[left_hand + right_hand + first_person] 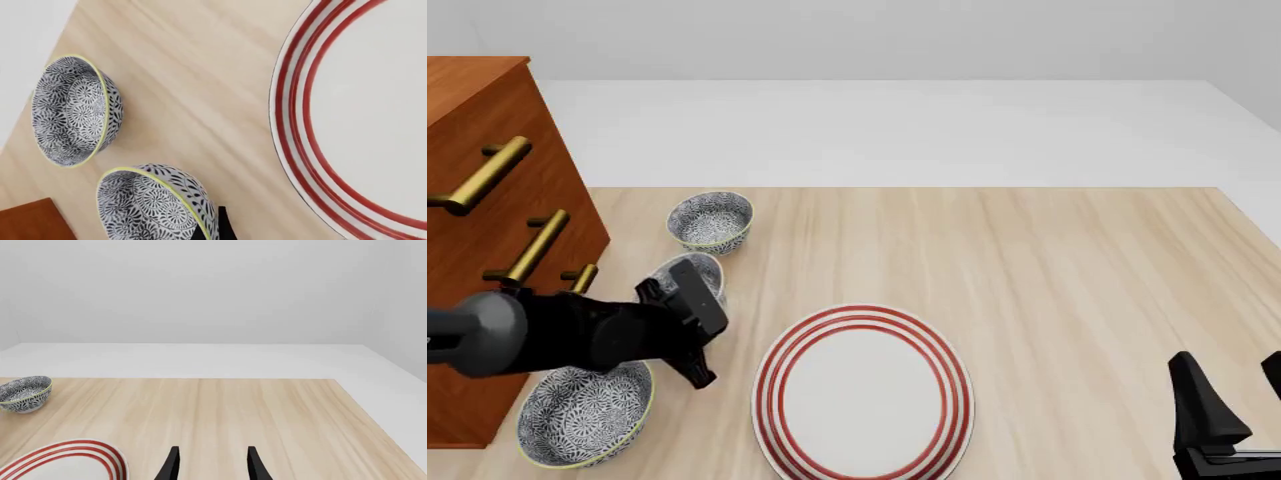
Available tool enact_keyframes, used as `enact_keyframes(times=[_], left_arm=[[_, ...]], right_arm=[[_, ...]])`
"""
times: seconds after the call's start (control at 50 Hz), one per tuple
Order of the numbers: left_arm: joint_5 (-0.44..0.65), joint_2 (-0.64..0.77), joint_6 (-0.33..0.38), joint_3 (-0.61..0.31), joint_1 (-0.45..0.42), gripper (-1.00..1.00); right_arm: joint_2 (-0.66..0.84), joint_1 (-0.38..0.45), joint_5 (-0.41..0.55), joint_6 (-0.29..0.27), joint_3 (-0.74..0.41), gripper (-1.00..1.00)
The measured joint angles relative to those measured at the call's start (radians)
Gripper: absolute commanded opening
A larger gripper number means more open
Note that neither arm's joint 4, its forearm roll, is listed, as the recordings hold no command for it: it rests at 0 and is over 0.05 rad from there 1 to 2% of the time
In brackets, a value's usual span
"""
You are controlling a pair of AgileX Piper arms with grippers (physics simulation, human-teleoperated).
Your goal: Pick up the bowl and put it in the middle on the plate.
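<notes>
A pale wooden table (1054, 260) stands before a plain white background, with a brown drawer cabinet (487, 180) with brass handles at its left edge. Three speckled bowls line up beside the cabinet: the near bowl (585, 412) at the front edge, the bowl (694, 272) in the middle, and the far bowl (710, 220) behind it. One plate (777, 390) with red rings lies right of them, bare. The left arm reaches in level from the left, and the left tool (698, 330) sits at the middle bowl; one dark fingertip (223, 227) shows against its outer wall, but how wide the tool stands cannot be told. The right tool (211, 465) waits low at the table's right front, its fingers parted, holding nothing.
</notes>
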Motion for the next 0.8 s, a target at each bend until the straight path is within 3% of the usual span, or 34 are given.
enact_keyframes(times=[0.6, 0.8], left_arm=[[0.215, -0.268, 0.012, 0.004, -0.144, -1.00], [0.320, -0.310, -0.070, -0.053, -0.247, -1.00]], right_arm=[[0.000, 0.000, 0.000, 0.000, 0.000, 1.00], [0.000, 0.000, 0.000, 0.000, 0.000, 1.00]])
